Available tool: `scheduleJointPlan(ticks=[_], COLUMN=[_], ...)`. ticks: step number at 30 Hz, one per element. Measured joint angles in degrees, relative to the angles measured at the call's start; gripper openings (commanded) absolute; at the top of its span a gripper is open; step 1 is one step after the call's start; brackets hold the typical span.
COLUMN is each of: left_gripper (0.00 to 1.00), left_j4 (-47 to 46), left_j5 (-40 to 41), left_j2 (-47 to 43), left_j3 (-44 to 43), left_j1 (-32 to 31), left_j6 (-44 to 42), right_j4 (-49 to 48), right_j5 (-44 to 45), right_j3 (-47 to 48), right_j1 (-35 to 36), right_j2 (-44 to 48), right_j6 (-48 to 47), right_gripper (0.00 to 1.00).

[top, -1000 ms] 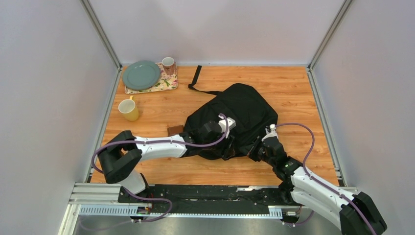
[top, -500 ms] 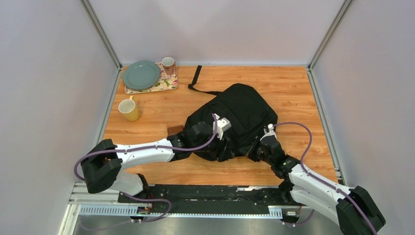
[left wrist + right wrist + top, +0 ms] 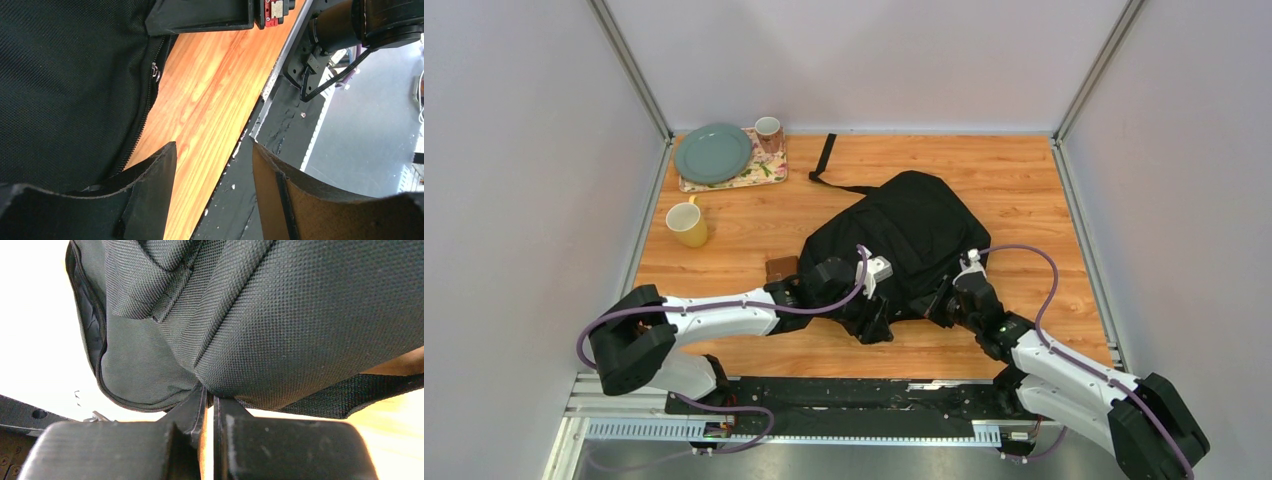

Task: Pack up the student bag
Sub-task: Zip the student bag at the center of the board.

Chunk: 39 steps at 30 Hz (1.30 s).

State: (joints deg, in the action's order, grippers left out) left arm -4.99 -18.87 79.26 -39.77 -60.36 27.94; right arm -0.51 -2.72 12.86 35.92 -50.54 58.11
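Observation:
The black student bag (image 3: 914, 225) lies flat in the middle of the wooden table. My left gripper (image 3: 876, 325) is open and empty at the bag's near edge, just over the wood. In the left wrist view the gripper (image 3: 214, 150) has its jaws wide apart, with the bag (image 3: 65, 90) and its zip pull (image 3: 156, 70) to the left. My right gripper (image 3: 944, 300) is at the bag's near right edge. In the right wrist view the gripper (image 3: 210, 395) is shut, its tips pinching a fold of the bag's fabric (image 3: 280, 315).
A small brown wallet (image 3: 781, 267) lies left of the bag beside my left arm. A yellow mug (image 3: 687, 224) stands at the left. A green plate (image 3: 713, 152) and a cup (image 3: 768, 130) sit on a floral mat at the back left. The bag's strap (image 3: 824, 158) trails towards the back.
My left gripper has pulled back slightly at the bag's near edge. My right gripper has shifted slightly left, still at the bag's edge.

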Motion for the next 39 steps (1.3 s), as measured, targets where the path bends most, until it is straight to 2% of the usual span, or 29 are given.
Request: scheduleJointPlan(ticks=[6,18,39], left_gripper=[0.65,0.65,0.66], left_j4=[-0.1,-2.6,-2.1], left_j5=[0.2,8.6,13.0], left_j2=[1.1,3.4,3.5], left_j3=[0.0,0.4,-0.7], left_j1=[0.0,0.0,-0.4], left_j6=[0.0,-1.5,-4.9], right_j4=[0.1,1.1,1.1], right_j5=[-0.2,-0.2,-0.3], right_j3=[0.1,0.2,0.2], right_j1=[0.0,0.0,0.0], right_j2=[0.0,2.9,2.6], right_j6=[-0.1,-0.2,-0.5], right_gripper=[0.03,0.03,0.03])
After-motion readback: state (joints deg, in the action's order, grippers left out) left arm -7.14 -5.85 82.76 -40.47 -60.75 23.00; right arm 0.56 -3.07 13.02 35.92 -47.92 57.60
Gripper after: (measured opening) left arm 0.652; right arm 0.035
